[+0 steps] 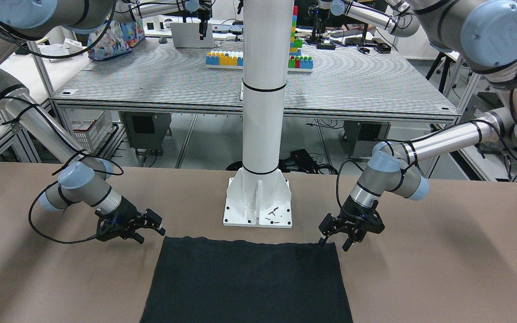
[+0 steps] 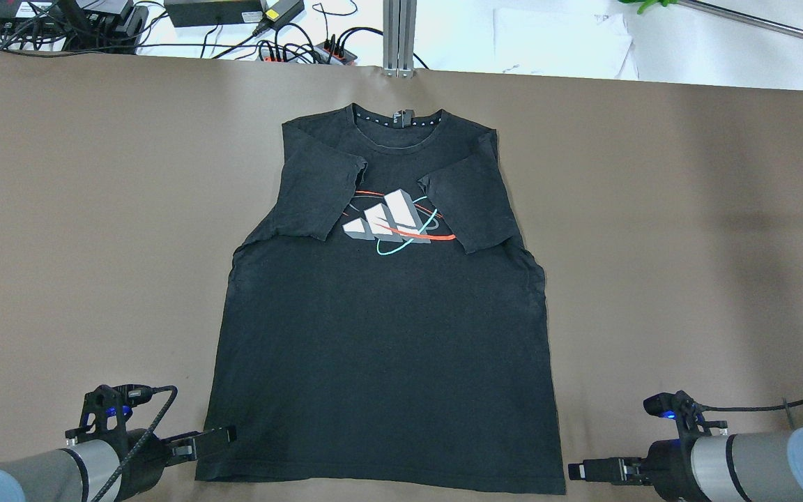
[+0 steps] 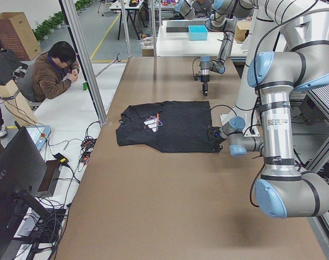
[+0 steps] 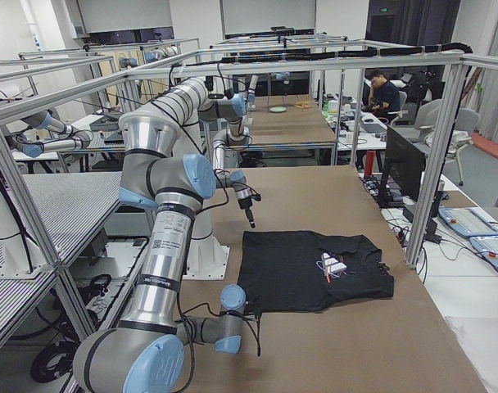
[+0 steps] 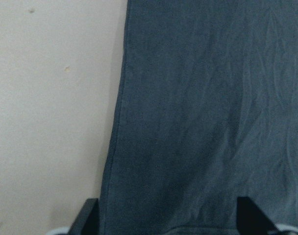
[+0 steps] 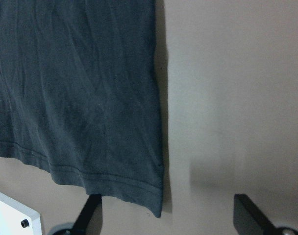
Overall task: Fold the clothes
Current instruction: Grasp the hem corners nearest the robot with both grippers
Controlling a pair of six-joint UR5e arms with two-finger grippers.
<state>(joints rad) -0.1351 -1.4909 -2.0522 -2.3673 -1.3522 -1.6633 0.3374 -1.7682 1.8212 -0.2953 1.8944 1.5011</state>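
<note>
A black T-shirt (image 2: 387,335) lies flat on the brown table (image 2: 687,244), sleeves folded in over the chest, with a white logo (image 2: 387,219) crossed by red and teal lines. Its hem faces me. My left gripper (image 2: 217,438) is open, low at the hem's left corner. In the left wrist view (image 5: 168,218) the fabric (image 5: 203,122) lies between its fingers. My right gripper (image 2: 583,470) is open just off the hem's right corner. In the right wrist view (image 6: 171,210) that corner (image 6: 156,208) sits between its fingers. The front view shows the left gripper (image 1: 335,240) and the right gripper (image 1: 151,229) at the hem (image 1: 245,242).
The white column base (image 1: 258,202) stands just behind the hem. Cables and power strips (image 2: 297,49) lie past the table's far edge. An operator (image 3: 53,70) sits beside the table. Bare brown table lies on both sides of the shirt.
</note>
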